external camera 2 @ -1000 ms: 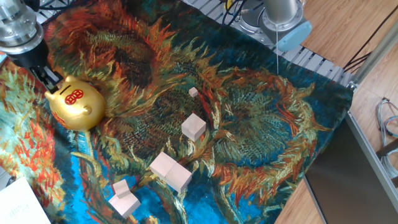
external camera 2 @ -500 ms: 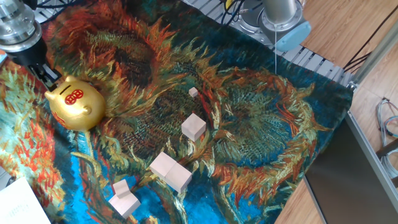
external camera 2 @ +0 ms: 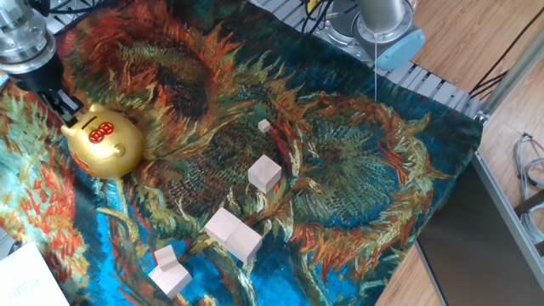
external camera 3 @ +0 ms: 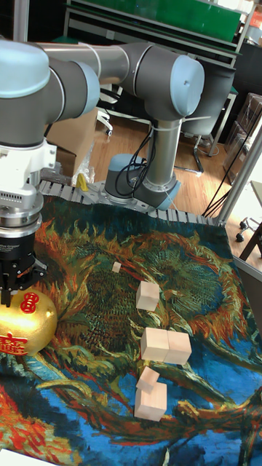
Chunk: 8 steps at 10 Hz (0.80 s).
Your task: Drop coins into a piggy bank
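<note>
The gold piggy bank with its red emblem stands at the left edge of the sunflower cloth; it also shows in the tall fixed view. My gripper points down at the bank's top rear, its dark fingertips right at the gold surface. The fingers stand close together and I see nothing between them. No coins are visible in either view.
Pale wooden cubes lie on the cloth: a tiny one, a mid-sized one, a larger double block and two near the front. The arm's base is at the back. A white sheet lies front left.
The gripper has shifted very slightly down and to the left over the piggy bank. The bank and the blocks have not moved.
</note>
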{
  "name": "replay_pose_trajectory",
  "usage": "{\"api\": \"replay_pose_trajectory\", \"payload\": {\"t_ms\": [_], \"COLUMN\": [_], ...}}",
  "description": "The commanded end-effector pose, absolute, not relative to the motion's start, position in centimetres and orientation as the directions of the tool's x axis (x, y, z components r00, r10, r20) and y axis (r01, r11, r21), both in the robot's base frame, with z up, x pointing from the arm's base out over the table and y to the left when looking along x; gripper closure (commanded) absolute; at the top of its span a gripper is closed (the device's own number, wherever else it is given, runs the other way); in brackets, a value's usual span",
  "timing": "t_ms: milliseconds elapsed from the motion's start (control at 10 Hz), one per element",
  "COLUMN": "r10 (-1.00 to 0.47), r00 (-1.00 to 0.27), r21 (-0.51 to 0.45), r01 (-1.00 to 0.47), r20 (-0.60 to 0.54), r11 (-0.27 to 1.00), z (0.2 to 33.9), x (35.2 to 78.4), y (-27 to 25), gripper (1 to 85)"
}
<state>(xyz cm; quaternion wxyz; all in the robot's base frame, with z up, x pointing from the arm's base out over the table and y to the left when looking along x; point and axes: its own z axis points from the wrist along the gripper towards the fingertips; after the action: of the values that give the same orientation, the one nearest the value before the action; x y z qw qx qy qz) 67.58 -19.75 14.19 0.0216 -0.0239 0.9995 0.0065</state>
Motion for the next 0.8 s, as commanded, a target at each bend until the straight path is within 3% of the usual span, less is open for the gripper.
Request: {"api": "replay_pose_trajectory", "payload": {"t_ms": [0,700], "r10": [-0.047,-0.047], "r00": [-0.998,-0.997], "r21": [0.029,0.035], "r01": [-0.049,-0.049], "r20": [-0.051,-0.062], "r11": [0.998,0.998], "z": [13.96,13.12], "x": [67.78,67.52], "y": [-19.48,-19.57], "gripper": [84.3,84.3]}}
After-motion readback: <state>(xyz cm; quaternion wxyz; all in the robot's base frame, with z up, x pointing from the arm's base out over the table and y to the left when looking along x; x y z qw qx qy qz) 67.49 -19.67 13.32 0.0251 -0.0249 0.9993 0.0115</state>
